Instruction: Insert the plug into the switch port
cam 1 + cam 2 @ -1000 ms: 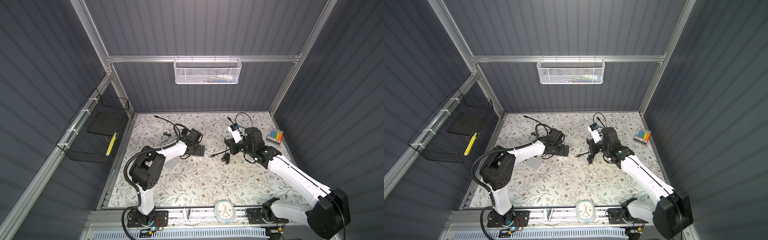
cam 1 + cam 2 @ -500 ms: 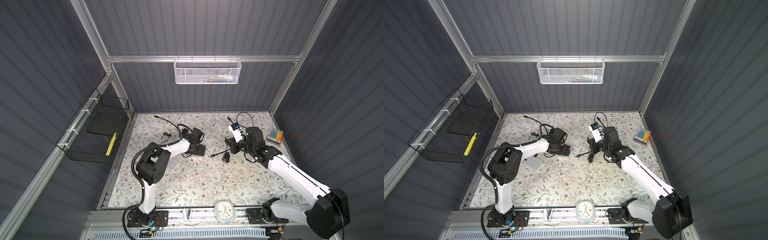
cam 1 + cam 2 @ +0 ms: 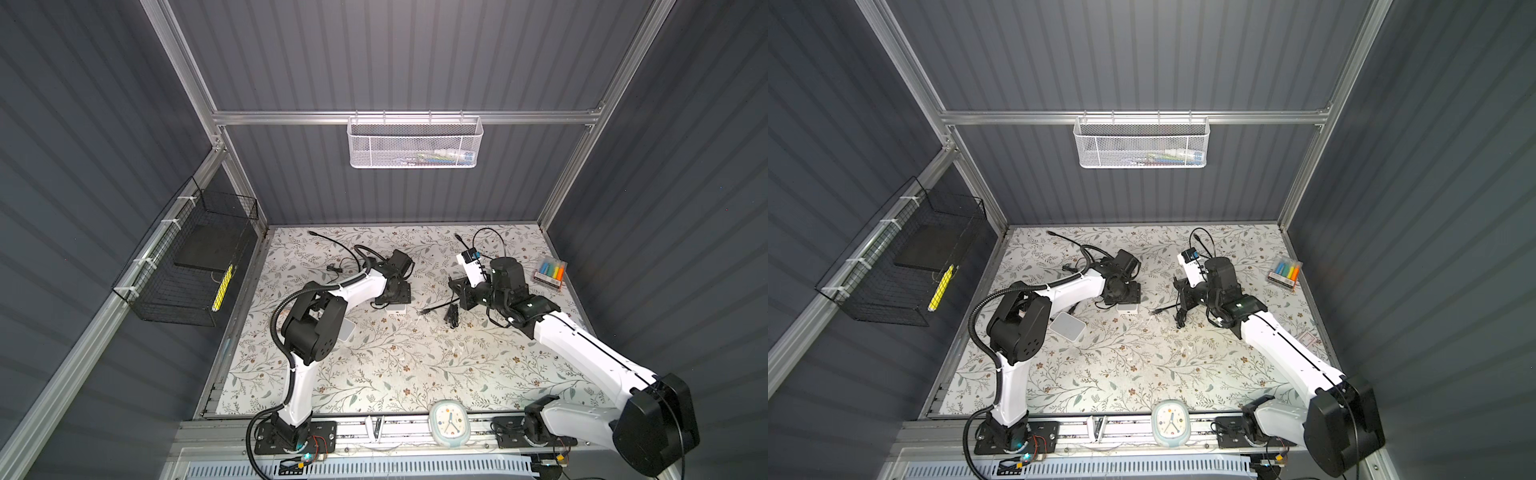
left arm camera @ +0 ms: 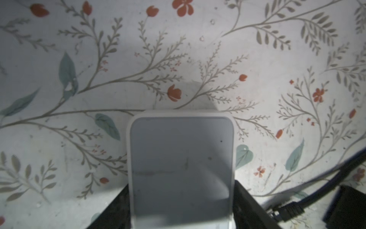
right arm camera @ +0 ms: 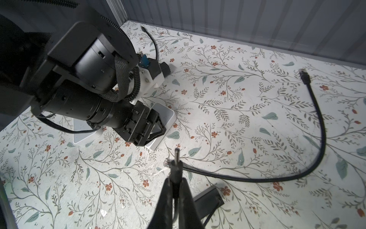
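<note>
The switch (image 4: 181,158) is a small white box with rounded corners, flat on the flowered mat. My left gripper (image 4: 181,184) is partly open around it, a black finger (image 4: 245,200) at each side. In both top views only the switch's (image 3: 395,309) front edge shows below the left gripper (image 3: 394,296). The plug (image 5: 176,158) is a thin black barrel with a metal tip. My right gripper (image 5: 175,181) is shut on it, above the mat, with the tip pointing up. A gap of mat separates them. The port is hidden.
A black network cable (image 5: 316,119) curves over the mat, its clear end (image 5: 165,163) lying under the plug. A black adapter (image 5: 208,198) lies below my right gripper. A larger white box (image 3: 347,328) sits by the left arm. Markers (image 3: 549,272) lie far right, a clock (image 3: 449,422) at the front edge.
The left gripper's fingers have come closer together at the sides of the switch, and the left arm's elbow has shifted right. The right arm and the plug have stayed still.
</note>
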`<move>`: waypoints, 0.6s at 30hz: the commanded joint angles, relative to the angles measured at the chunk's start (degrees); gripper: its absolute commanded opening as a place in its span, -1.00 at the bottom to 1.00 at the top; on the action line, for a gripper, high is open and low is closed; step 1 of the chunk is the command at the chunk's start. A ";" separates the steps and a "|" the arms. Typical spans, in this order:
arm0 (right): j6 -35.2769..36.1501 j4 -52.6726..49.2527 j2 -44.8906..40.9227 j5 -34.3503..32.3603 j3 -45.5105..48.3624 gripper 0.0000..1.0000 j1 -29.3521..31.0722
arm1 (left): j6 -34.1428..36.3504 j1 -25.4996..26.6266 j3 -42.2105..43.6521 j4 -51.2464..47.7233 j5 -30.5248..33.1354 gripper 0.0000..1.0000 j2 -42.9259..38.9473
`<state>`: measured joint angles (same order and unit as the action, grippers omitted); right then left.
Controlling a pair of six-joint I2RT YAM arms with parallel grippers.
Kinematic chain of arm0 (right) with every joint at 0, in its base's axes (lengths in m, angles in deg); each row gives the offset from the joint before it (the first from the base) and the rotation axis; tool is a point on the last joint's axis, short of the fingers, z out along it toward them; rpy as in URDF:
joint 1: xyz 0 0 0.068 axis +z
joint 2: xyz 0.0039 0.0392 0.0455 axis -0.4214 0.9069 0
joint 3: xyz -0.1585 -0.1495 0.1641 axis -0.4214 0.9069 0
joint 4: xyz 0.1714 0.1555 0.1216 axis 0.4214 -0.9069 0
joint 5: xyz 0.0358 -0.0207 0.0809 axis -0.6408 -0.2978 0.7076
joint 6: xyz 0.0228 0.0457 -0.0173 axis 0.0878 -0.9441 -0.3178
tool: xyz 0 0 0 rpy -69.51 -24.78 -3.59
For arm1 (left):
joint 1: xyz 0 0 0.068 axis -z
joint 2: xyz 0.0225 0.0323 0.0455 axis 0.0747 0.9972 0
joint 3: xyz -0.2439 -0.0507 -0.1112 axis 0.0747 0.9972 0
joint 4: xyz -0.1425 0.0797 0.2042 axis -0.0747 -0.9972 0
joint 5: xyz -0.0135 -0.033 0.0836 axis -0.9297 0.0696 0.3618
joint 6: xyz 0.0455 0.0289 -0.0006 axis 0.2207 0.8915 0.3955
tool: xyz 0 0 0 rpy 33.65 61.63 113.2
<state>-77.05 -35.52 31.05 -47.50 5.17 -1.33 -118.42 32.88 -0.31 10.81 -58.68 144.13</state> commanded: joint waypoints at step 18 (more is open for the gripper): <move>1.22 -1.27 4.89 5.92 0.02 -1.00 1.72 | -17.88 3.04 -4.89 -9.89 6.35 0.99 -1.13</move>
<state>-76.86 -35.09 35.73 -42.21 6.37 -0.37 -136.62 35.81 -3.46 2.57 -54.13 145.55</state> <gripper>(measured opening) 0.070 0.998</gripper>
